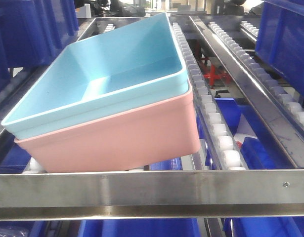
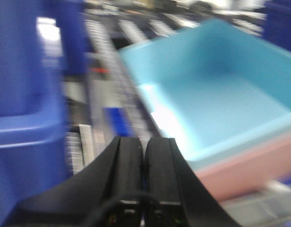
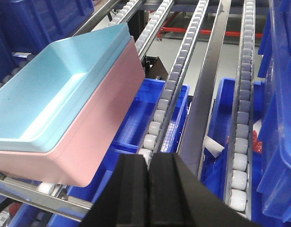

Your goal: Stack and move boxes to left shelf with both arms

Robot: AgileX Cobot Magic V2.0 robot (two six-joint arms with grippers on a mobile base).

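Light sky-blue plastic bin nested in salmon-pink plastic bin, frame centre-left, on steel roller rack. Left end effector and right end effector pressed narrow, empty. Risk: skewed stack rolls or snags against rail.

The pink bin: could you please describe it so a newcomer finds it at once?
Start at the steel roller rack. Behind its front bar sits a nested pair of pale bins. The pink bin is the lower, outer one, holding the light blue bin, unlike the dark blue bins around.
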